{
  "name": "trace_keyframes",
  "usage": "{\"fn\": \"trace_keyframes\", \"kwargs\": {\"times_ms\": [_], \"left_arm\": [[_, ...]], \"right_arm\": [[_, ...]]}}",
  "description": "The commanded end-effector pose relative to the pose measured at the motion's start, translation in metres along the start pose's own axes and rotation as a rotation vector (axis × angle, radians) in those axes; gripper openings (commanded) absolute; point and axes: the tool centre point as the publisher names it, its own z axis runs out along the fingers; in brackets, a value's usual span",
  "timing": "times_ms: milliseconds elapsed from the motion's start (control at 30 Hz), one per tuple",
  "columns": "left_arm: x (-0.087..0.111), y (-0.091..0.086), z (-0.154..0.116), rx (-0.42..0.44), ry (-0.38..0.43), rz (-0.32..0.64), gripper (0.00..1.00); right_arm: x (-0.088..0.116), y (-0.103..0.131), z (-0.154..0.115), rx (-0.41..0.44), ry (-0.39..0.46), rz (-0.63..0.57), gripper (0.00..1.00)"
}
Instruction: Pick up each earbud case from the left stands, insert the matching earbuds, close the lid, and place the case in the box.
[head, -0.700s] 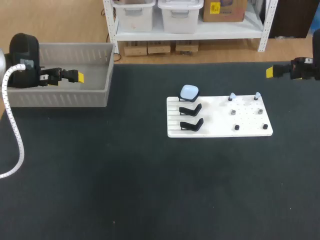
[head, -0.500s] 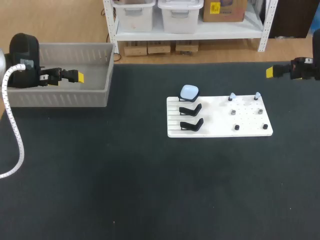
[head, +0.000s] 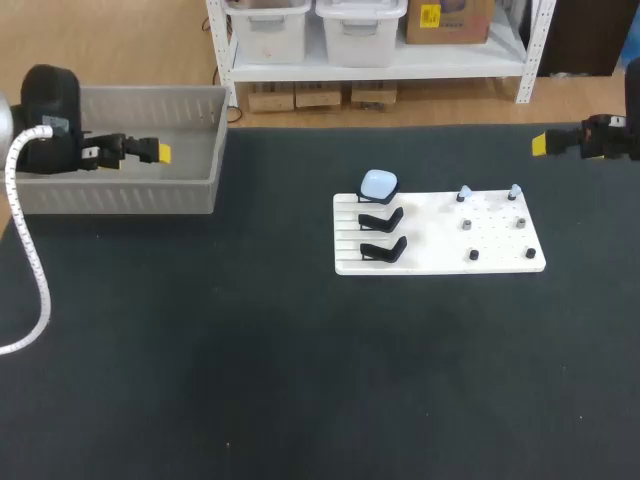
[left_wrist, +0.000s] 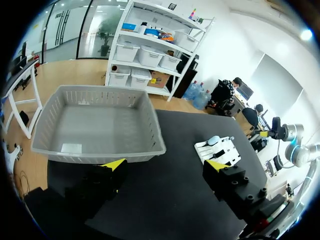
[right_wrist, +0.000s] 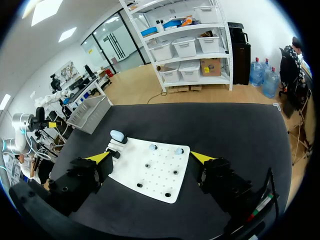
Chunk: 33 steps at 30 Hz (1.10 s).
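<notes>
**One case waiting, both grippers well away from it**

At the far left, the left gripper (left_wrist: 165, 165) hangs wide open and empty at the box (head: 120, 190). The pale blue case (head: 378, 183) sits well to its right, on the farthest of three stands (head: 382, 220). It is probably light, smooth and slippery, and best pinched across its sides. Two earbuds (head: 464, 190) stand further right. The right gripper (right_wrist: 150, 157), also open and empty, hovers at the far right.

Head overhead, wrists outward, sharing board (head: 440, 235)
</notes>
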Motion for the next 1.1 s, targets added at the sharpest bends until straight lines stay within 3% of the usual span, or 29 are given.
{"fn": "trace_keyframes", "kwargs": {"times_ms": [33,200,400,567,1100], "left_arm": [[0.000,0.002,-0.002,0.157,-0.092,0.114,1.00],[-0.005,-0.004,-0.002,0.300,-0.146,0.285,1.00],[-0.018,-0.014,0.006,0.403,-0.147,0.446,1.00],[-0.029,-0.023,0.015,0.491,-0.112,0.542,1.00],[-0.040,-0.040,0.064,0.623,0.057,0.824,1.00]], "right_arm": [[0.000,0.000,0.000,0.000,0.001,0.000,1.00],[0.000,0.000,0.000,0.000,0.001,0.000,1.00],[0.000,0.000,0.000,0.000,0.001,0.000,1.00],[0.000,0.000,0.000,0.000,0.001,0.000,1.00],[0.000,0.000,0.000,0.000,0.001,0.000,1.00]]}}
